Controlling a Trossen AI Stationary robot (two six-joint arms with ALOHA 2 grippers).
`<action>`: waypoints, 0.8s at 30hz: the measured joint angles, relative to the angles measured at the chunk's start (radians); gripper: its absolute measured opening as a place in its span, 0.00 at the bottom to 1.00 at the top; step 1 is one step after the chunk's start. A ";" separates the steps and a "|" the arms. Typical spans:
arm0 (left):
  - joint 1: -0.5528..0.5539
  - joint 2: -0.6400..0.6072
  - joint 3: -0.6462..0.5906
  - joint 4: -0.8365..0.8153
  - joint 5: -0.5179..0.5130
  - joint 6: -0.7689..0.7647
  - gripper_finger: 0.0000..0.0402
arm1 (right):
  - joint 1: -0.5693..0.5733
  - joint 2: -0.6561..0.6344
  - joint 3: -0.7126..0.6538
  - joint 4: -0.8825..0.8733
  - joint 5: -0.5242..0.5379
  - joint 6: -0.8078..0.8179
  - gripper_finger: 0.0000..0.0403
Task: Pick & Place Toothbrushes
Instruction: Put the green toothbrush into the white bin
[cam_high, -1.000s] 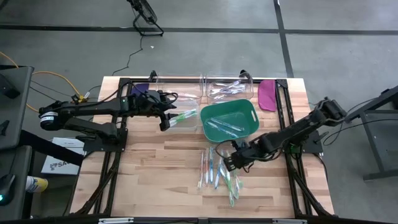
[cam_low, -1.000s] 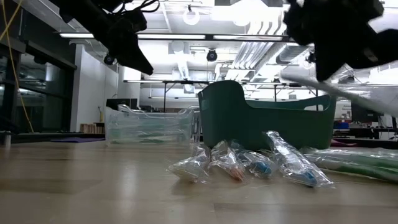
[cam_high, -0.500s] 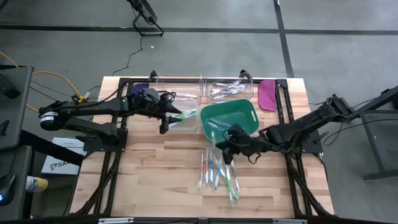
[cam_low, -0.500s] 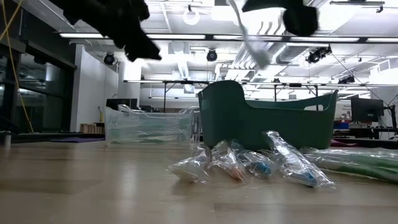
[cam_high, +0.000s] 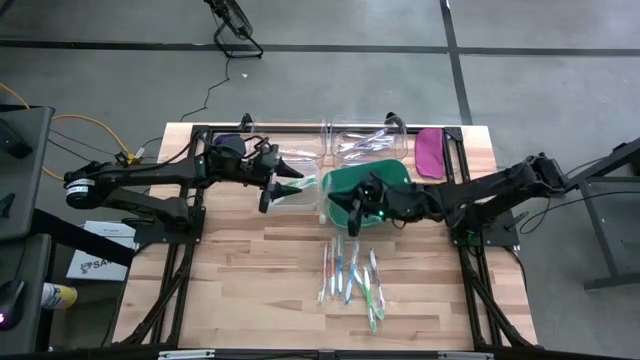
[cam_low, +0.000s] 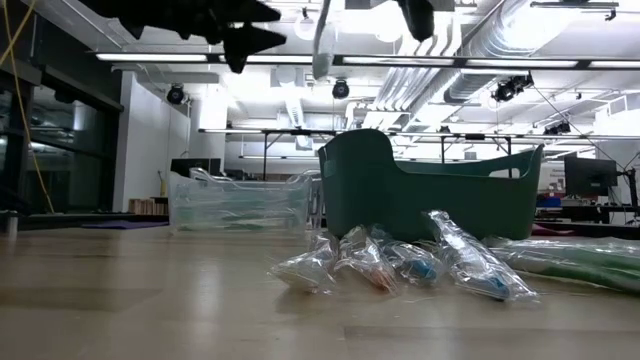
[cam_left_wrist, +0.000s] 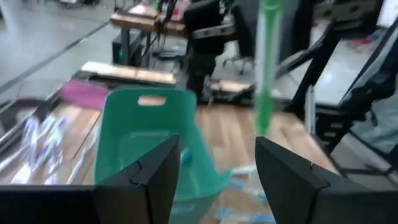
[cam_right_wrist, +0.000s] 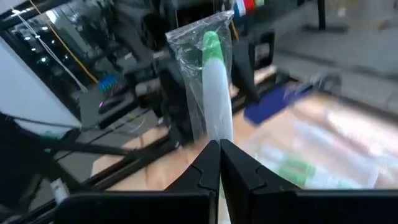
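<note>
Loose toothbrushes (cam_high: 350, 277) lie on the table (cam_high: 250, 290) before the basket (cam_high: 392, 180), bins (cam_high: 300, 165) behind-left

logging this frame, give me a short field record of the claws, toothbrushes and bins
left claw: open, above the clear bin, nothing gripped
right claw: shut on a wrapped green toothbrush, over the green basket's left end
loose pile: wrapped toothbrushes on the table in front of the basket
second clear bin: behind the basket, toothbrushes inside
purple piece: at the back left
</note>
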 joint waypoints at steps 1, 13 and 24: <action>-0.001 0.003 0.000 0.010 0.012 -0.010 0.51 | -0.011 0.000 0.000 0.024 -0.002 -0.032 0.01; -0.015 0.014 0.000 0.118 0.008 -0.040 0.53 | -0.111 0.011 0.000 0.167 -0.122 -0.143 0.01; -0.027 0.068 0.000 0.204 0.047 -0.070 0.53 | -0.129 0.115 0.000 0.326 -0.148 -0.184 0.01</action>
